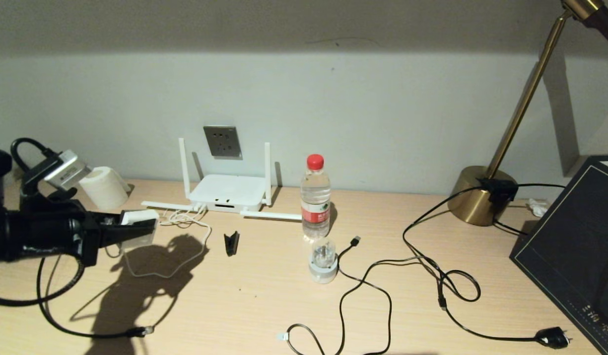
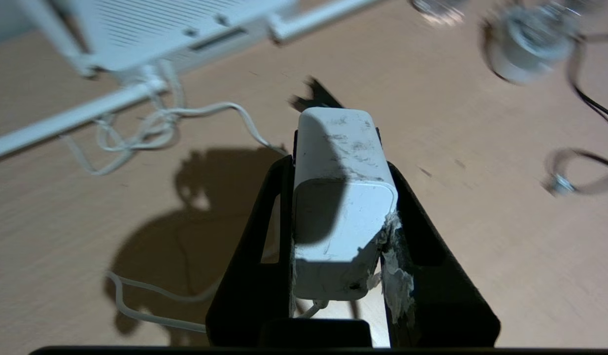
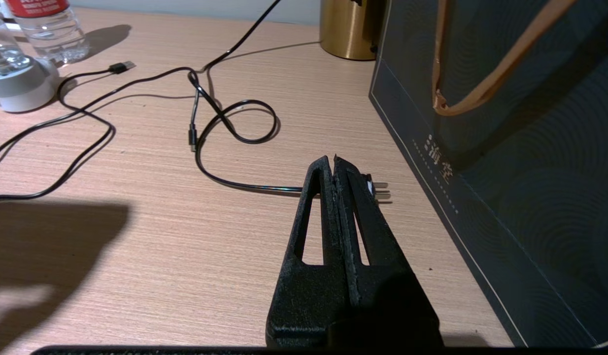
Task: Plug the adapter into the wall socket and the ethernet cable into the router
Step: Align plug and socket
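Your left gripper [image 1: 141, 230] is pinching the small white cube-shaped adapter [image 2: 341, 197] between its black fingers, held above the pale wooden desk [image 1: 264, 301], its thin white cord [image 1: 185, 246] trailing back to the flat white router [image 1: 228, 193]. The grey wall socket [image 1: 222, 141] sits on the wall just above that router. Your right gripper [image 3: 336, 165] hangs pressed together, empty, beside the dark paper bag [image 3: 521, 148]. The clear water bottle [image 1: 315, 197] stands capped.

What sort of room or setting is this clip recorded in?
Probably a home or hotel-style desk against a wall: a light wooden desktop holding a flat white router with stick antennas, a brass desk lamp, and a grey wall socket plate just above.
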You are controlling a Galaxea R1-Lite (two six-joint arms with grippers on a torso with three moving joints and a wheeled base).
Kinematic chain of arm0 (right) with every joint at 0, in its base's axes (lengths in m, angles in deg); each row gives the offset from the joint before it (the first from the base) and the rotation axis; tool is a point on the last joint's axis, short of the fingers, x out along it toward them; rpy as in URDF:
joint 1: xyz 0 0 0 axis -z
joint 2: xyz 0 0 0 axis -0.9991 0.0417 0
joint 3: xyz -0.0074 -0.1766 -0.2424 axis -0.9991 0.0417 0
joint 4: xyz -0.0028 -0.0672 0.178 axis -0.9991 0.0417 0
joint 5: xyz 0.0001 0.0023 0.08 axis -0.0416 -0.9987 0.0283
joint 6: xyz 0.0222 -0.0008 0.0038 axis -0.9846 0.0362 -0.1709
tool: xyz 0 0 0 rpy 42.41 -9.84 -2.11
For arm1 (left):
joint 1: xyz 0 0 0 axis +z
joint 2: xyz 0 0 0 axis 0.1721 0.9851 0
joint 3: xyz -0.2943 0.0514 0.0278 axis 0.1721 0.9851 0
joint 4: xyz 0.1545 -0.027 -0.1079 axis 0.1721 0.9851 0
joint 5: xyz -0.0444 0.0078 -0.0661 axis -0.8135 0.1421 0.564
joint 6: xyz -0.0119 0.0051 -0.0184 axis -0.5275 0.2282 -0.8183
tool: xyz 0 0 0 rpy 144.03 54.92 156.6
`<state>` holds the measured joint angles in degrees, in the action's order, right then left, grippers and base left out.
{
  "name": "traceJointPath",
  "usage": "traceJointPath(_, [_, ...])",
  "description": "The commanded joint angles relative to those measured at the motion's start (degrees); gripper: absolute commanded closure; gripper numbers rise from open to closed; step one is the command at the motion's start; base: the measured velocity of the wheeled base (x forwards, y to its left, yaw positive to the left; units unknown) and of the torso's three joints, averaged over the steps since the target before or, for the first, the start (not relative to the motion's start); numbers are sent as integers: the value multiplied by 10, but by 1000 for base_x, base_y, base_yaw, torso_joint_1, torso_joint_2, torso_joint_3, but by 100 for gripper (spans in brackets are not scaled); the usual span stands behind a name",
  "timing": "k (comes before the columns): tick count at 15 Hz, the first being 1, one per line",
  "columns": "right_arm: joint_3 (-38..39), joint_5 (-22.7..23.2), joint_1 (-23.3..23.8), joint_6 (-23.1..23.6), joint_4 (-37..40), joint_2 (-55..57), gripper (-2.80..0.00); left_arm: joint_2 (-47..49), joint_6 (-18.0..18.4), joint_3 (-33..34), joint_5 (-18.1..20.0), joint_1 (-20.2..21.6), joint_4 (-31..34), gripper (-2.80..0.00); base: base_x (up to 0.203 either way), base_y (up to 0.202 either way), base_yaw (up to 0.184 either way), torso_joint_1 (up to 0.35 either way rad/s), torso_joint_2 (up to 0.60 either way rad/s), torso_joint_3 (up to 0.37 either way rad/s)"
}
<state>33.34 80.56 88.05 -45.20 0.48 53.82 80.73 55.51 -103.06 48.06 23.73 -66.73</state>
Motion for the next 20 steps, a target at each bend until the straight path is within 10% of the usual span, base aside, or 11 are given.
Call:
traceJointPath(1, [0,0,0,0,0,1,0,65,-73,77,-36,-12,-363,0,0,0,0,0,0,0])
traceJointPath(7, [0,0,0,0,0,1,0,363,-167,46,-167,-77,-824,0,0,0,0,0,0,0])
traceJointPath(20, [0,0,0,0,0,1,0,466,-240,-128,-286,-171,-874,0,0,0,0,0,0,0])
